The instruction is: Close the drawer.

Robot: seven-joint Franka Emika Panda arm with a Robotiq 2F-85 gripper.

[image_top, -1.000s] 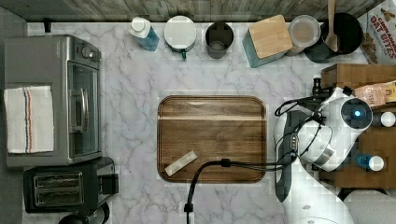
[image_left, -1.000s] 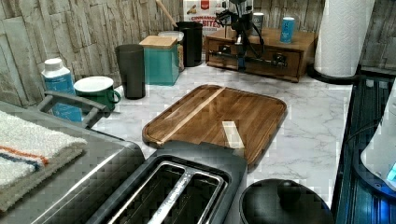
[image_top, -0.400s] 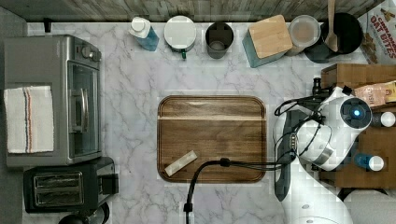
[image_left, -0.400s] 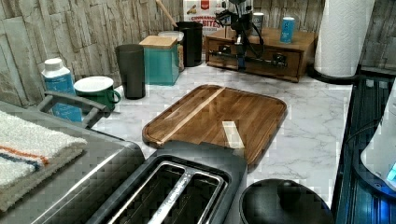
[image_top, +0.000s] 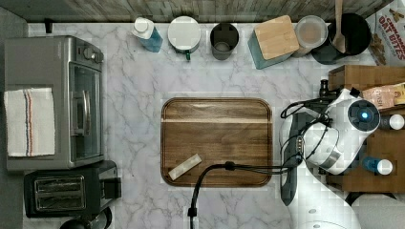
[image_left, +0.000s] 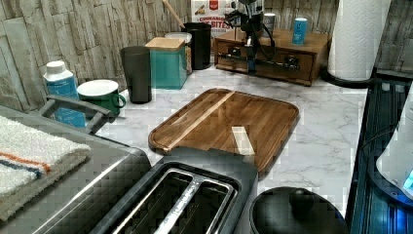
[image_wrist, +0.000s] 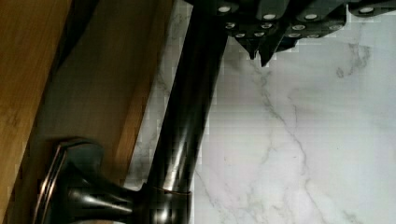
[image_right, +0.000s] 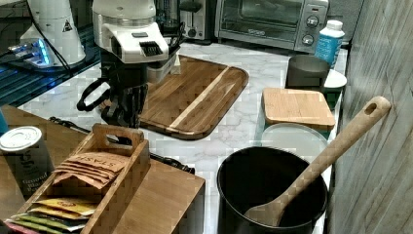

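the gripper [image_left: 251, 48] hangs right at the black bar handle [image_wrist: 187, 121] of the drawer [image_left: 265, 61], which sits in the wooden box at the counter's far end in the left view, fingertips seemingly pinched together, probably so it can push the front home.

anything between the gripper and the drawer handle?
Nothing. In the wrist view the gripper sits right beside the black bar handle, with bare marble counter on its far side. Contact can't be confirmed.
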